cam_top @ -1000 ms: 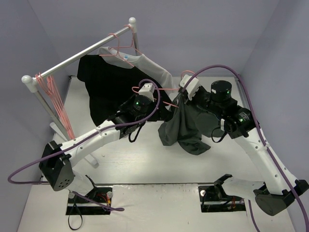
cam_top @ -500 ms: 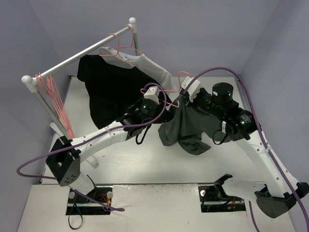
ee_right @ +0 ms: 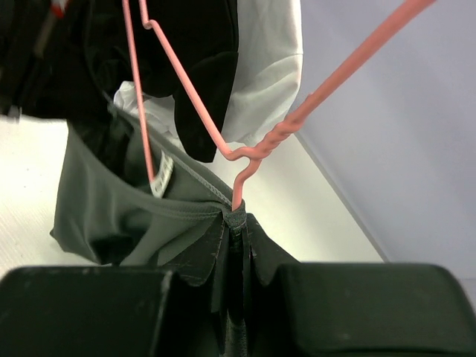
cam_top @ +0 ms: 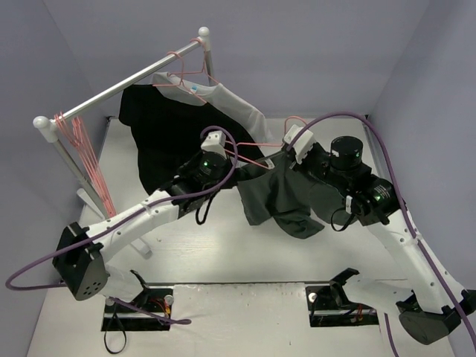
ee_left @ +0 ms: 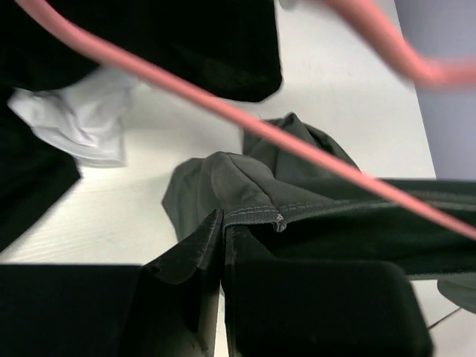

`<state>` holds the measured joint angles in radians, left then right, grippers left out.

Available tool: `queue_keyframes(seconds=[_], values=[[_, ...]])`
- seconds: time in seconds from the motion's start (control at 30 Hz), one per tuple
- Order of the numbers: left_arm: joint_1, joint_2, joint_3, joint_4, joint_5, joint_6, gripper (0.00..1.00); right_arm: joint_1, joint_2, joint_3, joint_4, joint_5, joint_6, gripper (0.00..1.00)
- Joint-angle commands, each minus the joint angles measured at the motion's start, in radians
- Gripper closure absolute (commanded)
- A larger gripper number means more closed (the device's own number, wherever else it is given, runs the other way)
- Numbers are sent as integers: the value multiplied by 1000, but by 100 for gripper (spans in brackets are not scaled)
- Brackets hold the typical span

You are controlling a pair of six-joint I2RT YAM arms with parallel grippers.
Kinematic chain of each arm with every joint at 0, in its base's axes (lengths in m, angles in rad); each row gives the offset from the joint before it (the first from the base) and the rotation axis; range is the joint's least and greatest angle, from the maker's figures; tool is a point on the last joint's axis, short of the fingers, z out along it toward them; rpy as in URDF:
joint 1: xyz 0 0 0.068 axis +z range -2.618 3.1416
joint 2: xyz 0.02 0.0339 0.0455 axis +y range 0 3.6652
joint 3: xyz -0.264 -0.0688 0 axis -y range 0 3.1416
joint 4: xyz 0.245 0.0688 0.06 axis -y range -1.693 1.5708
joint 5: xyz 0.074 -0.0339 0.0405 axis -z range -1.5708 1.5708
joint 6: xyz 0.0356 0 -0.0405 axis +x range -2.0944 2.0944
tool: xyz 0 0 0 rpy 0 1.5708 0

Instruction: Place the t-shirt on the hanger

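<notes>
The dark grey-green t-shirt point(cam_top: 279, 197) hangs bunched over the table between my two grippers. My right gripper point(cam_top: 282, 156) is shut on its collar point(ee_right: 236, 219), and the pink hanger point(ee_right: 271, 141) runs into the same pinch. One hanger wire dips into the neck opening beside the white label point(ee_right: 161, 176). The left gripper point(ee_left: 222, 219) is shut on a stitched edge of the t-shirt point(ee_left: 320, 204), holding it out to the left point(cam_top: 239, 172). The hanger's wire point(ee_left: 223, 108) crosses above that edge and spans the two grippers point(cam_top: 256, 143).
A clothes rack's rail point(cam_top: 119, 85) crosses the back left. A black shirt point(cam_top: 167, 134) and a pale shirt point(cam_top: 238, 104) hang from it close behind the left arm. Spare pink hangers point(cam_top: 85, 160) cluster at its left end. Walls close in on the left and right.
The left gripper has gone from open to shut on the t-shirt's edge and drawn it left, so the cloth is spread wider. The right gripper has shifted slightly right, still shut.
</notes>
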<state>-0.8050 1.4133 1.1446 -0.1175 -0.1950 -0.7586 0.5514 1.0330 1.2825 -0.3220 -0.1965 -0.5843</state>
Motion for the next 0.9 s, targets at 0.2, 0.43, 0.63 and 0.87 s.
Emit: queue_keyframes(seconds=[0.2, 0.43, 0.63, 0.87], values=[[177, -76, 134, -155, 25, 120, 100, 7, -56, 0, 90, -15, 29, 100], [243, -4, 289, -293, 40, 199, 100, 7, -59, 2, 80, -27, 26, 100], [314, 16, 356, -336, 57, 238, 100, 7, -69, -20, 66, -2, 17, 100], [358, 30, 375, -344, 63, 294, 100, 7, -82, -27, 61, 19, 7, 100]])
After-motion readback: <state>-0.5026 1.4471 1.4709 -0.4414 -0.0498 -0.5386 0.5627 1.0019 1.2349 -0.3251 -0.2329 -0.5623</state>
